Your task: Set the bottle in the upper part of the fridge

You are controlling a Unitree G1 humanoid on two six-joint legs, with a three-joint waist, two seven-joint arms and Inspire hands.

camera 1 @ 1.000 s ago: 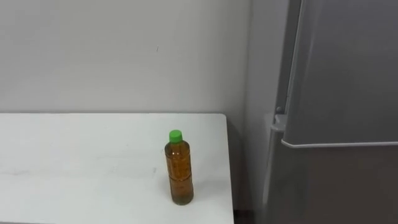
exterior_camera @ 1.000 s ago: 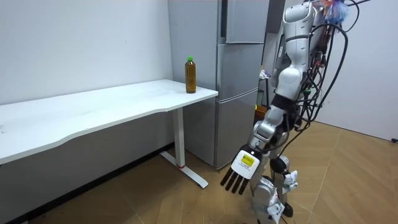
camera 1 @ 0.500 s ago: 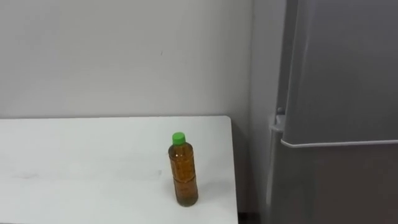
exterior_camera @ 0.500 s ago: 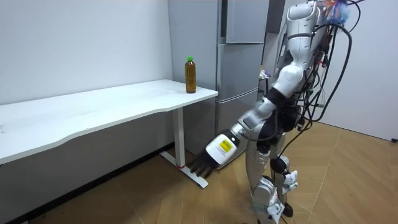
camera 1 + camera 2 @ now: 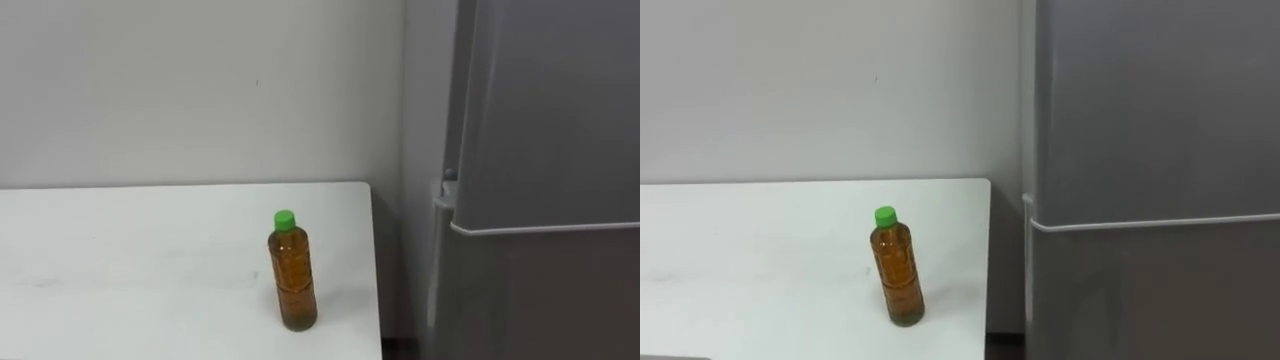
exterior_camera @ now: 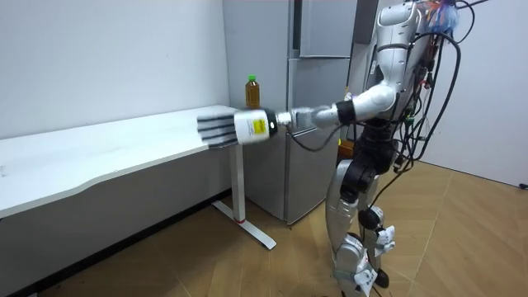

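The bottle (image 5: 292, 272) stands up straight on the white table (image 5: 120, 260), near the table's right end. It has brown drink inside and a green cap (image 5: 284, 218) on top. Nothing is touching it. Just past the end of the table is the big grey fridge (image 5: 550, 150). It has 3 doors, 1 above another, and all are shut. A thin line shows where one door ends and the next door starts. In the room view the robot stands on the wooden floor (image 6: 462, 239) in front of the fridge, beside the table's end. Its left arm is stretched out flat toward the room view's left, at about the height of the table top. The left hand (image 6: 227, 129) is at the end of the arm. Its fingers are straight and close together, so it is open and holds nothing. The hand is apart from the bottle, which stands further back on the table and a bit to the room view's right. A plain pale wall (image 5: 200, 90) is behind the table.
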